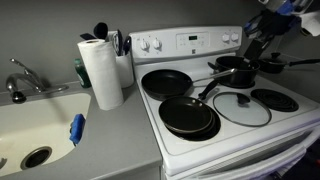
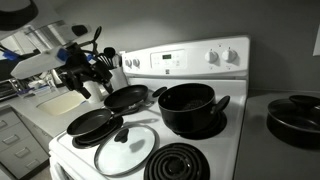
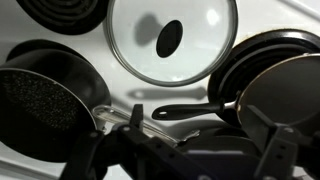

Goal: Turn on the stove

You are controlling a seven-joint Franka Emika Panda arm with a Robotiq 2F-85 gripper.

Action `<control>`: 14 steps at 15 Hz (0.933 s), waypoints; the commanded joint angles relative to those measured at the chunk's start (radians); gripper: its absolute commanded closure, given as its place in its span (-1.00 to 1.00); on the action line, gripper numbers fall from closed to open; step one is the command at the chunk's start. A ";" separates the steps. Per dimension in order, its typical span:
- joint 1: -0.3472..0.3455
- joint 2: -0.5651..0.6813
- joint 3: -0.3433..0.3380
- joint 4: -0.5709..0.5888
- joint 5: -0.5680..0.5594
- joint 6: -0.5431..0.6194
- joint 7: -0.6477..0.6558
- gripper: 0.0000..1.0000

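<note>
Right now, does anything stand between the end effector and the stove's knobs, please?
Nothing visible does: the end effector hangs near the back-panel knobs with open air between; the pans and glass lid sit lower.

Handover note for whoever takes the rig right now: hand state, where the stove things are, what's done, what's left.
Hand: looks open, holding nothing, hovering above the cookware, not on any control.
Stove: frying pans, a pot and a glass lid sit on top; knobs are on the raised back panel.
Done: nothing visible yet.
Left: reach a knob, grip it, turn it.
</note>
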 commanded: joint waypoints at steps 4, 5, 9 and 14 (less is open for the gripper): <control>0.071 0.166 -0.043 0.114 0.117 0.128 -0.112 -1.00; 0.080 0.184 -0.045 0.127 0.136 0.143 -0.127 -1.00; 0.115 0.250 -0.035 0.204 0.194 0.145 -0.182 -1.00; 0.127 0.352 -0.048 0.312 0.240 0.167 -0.285 -1.00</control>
